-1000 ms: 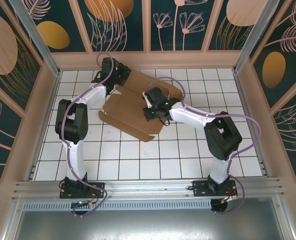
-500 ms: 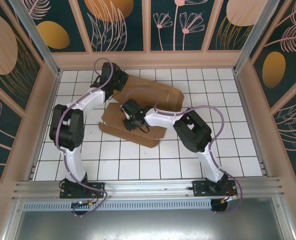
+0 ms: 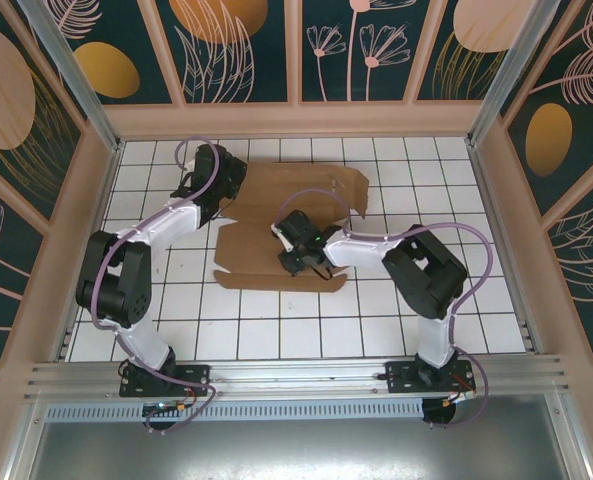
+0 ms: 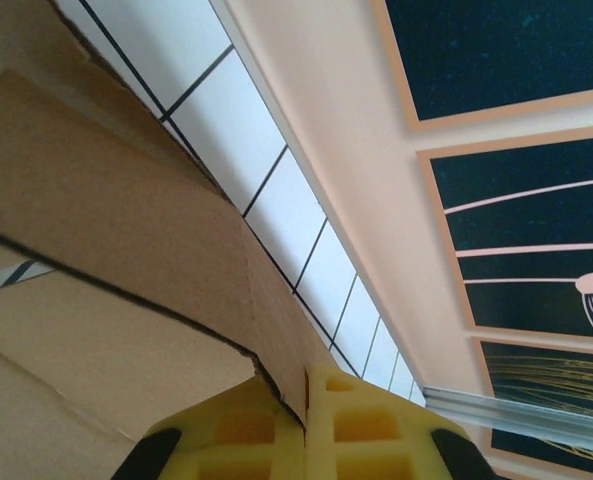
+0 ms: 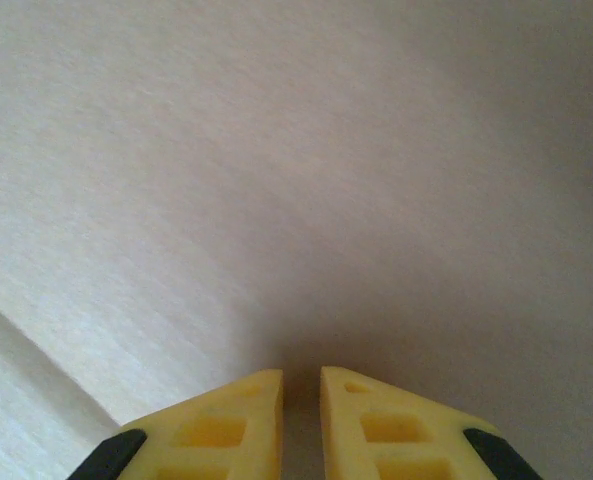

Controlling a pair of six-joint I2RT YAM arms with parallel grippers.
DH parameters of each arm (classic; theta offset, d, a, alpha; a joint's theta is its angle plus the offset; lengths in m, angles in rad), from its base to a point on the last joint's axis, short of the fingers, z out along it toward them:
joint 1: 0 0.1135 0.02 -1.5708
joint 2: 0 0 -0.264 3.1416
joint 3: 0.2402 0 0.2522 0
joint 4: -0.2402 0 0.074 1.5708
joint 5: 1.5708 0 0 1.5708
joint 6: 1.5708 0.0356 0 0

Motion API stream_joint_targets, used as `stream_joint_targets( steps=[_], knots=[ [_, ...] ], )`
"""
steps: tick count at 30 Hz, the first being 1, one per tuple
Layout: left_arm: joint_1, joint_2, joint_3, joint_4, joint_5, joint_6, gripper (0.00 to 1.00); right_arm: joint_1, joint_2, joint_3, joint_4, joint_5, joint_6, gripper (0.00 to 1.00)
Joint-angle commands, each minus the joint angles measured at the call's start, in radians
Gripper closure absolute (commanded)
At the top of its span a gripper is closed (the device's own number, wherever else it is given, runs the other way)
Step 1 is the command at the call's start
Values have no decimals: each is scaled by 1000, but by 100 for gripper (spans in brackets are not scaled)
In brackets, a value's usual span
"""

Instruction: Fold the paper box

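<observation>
While the paper box (image 3: 266, 195) lies as a mostly flat sheet toward the far edge of the table (image 3: 276, 320), a little left of centre, my left gripper (image 4: 305, 385) is clamped shut on a flap edge at the sheet's far-left corner. My right gripper (image 5: 301, 378) sits tips-down on the middle panel, fingers almost together, holding nothing. I reckon this is the side-flap fold. So: right pins the panel close beside the crease, and left swings the flap in an arc about that crease. No straight pull, or the sheet slides or tears.
</observation>
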Motion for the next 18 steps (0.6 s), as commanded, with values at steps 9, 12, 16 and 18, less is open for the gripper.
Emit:
stream_joint_targets(
  steps=[9,12,16,18],
  knots=[
    [-32,-54,-142,141,-71,-64,100,-165,-306,-20,226,-243,470,57],
    [-32,-72,-163,152,-87,-78,100,-184,-379,-80,359,-187,736,46],
    [-32,-97,-196,193,-93,-99,100,-185,-443,-211,564,-116,1166,41],
    [-32,-99,-199,207,-88,-102,100,-169,-442,-232,582,-76,1316,42]
  ],
)
